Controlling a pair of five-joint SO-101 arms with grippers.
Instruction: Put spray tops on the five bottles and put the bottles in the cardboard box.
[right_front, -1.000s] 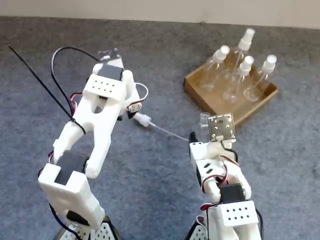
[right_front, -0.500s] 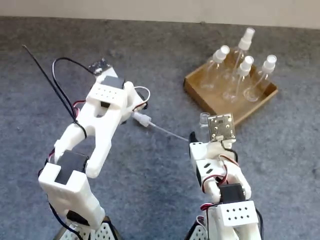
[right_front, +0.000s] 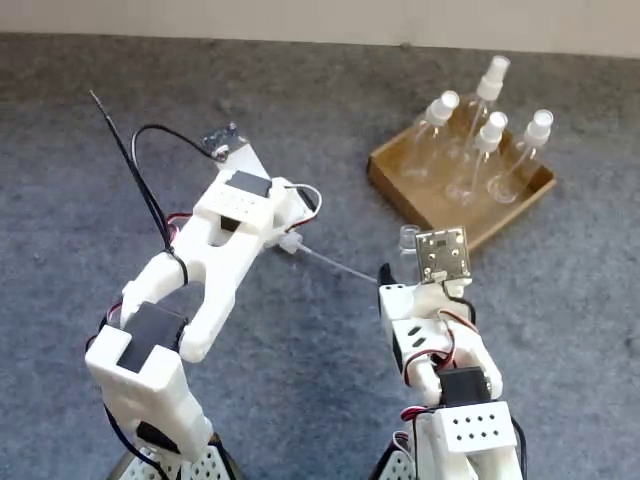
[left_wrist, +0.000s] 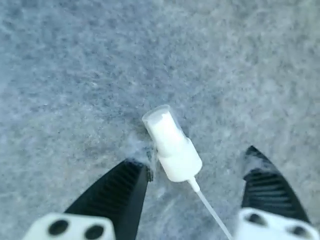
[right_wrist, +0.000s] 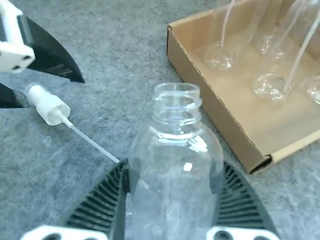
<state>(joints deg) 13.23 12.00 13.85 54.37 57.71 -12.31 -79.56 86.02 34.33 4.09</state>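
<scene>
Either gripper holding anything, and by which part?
Right gripper clamps the uncapped bottle by its body. Left gripper is open around the spray top, holding nothing.

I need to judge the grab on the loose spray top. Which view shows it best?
The left wrist view: the spray top lies on the carpet between the left gripper's open fingers. The high view has its head half under the left arm, tube trailing out. The right wrist view shows head and tube, farther off.

Left arm is leaning forward, its gripper (left_wrist: 196, 162) pointing down at the surface, jaws standing apart; right arm is sitting folded, its gripper (right_wrist: 175, 167) clamping a bottle (right_wrist: 175, 135)
</scene>
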